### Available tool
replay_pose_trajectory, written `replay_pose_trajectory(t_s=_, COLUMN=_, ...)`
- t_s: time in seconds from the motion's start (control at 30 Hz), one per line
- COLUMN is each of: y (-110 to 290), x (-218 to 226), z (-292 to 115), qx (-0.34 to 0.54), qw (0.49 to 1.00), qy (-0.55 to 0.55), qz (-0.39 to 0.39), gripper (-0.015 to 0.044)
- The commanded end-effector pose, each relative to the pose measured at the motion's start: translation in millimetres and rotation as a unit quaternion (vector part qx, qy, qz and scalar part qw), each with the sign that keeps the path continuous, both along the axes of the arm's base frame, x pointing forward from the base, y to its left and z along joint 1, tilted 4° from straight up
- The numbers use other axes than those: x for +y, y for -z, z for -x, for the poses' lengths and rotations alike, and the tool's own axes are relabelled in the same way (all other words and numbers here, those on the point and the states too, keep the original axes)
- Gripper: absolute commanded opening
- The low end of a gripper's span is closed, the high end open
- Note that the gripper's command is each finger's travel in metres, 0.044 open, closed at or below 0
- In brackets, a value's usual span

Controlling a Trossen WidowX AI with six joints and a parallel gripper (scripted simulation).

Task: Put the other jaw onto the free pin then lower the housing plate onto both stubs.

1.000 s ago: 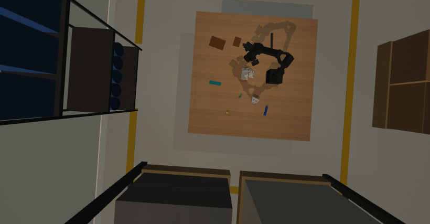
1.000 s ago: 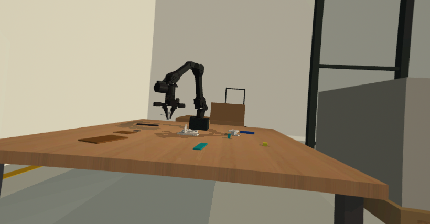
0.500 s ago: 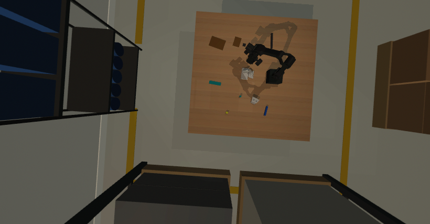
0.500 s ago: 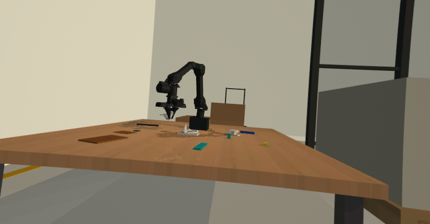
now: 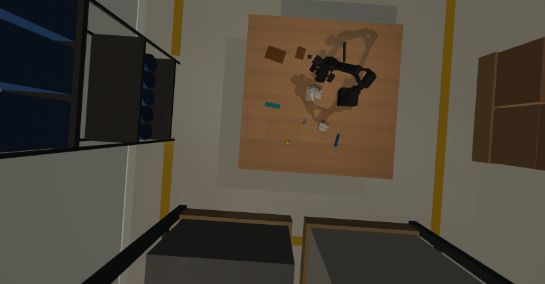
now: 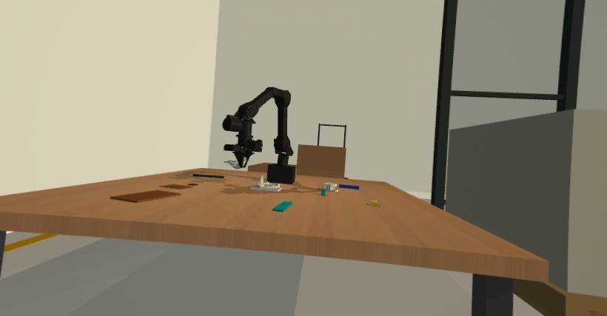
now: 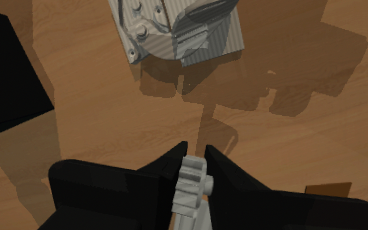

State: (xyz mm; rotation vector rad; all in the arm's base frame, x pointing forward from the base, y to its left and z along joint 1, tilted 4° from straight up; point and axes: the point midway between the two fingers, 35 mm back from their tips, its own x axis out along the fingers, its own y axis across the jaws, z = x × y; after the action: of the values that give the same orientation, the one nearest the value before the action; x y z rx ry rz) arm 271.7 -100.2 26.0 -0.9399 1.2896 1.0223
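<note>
My gripper (image 6: 242, 166) (image 7: 196, 148) is shut on a pale grey jaw (image 7: 190, 185) with gear teeth and a short side stub. It holds the jaw well above the table. The ribbed grey base (image 5: 310, 94) (image 6: 265, 188) (image 7: 231, 42) lies flat, ahead of the fingertips in the wrist view and cut off by its top edge. A rounded upright part stands on it, and round studs show at its left; which one is the free pin I cannot tell. The small white housing plate (image 5: 322, 127) (image 6: 329, 186) lies apart on the table.
Around lie a teal block (image 5: 272, 105) (image 6: 282, 206), a small teal cylinder (image 5: 304, 122) (image 6: 323, 192), a yellow cube (image 5: 287, 142) (image 6: 374, 203), a blue bar (image 5: 336, 140) (image 6: 349, 186), a black bar (image 5: 344, 51) (image 6: 208, 175) and two brown plates, the larger one (image 5: 275, 54) (image 6: 145, 196) farther left.
</note>
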Motion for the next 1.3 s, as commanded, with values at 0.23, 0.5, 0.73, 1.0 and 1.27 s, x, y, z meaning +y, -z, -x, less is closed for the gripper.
replay_pose_trajectory(t_s=0.23, y=-1.3, x=4.2, z=11.8, qx=-0.011, qw=0.990, qy=-0.144, qz=0.004, gripper=0.0037)
replay_pose_trajectory(t_s=0.5, y=-1.0, x=7.6, z=20.3, qx=-0.017, qw=0.969, qy=-0.246, qz=0.004, gripper=0.0037)
replay_pose_trajectory(t_s=0.73, y=-0.9, x=8.7, z=23.0, qx=-0.019, qw=0.960, qy=-0.278, qz=0.005, gripper=0.0037)
replay_pose_trajectory(t_s=1.0, y=4.9, x=8.8, z=22.4, qx=-0.019, qw=0.960, qy=-0.278, qz=0.005, gripper=0.0037)
replay_pose_trajectory(t_s=1.27, y=18.0, x=9.2, z=21.4, qx=-0.019, qw=0.960, qy=-0.278, qz=0.005, gripper=0.0037)
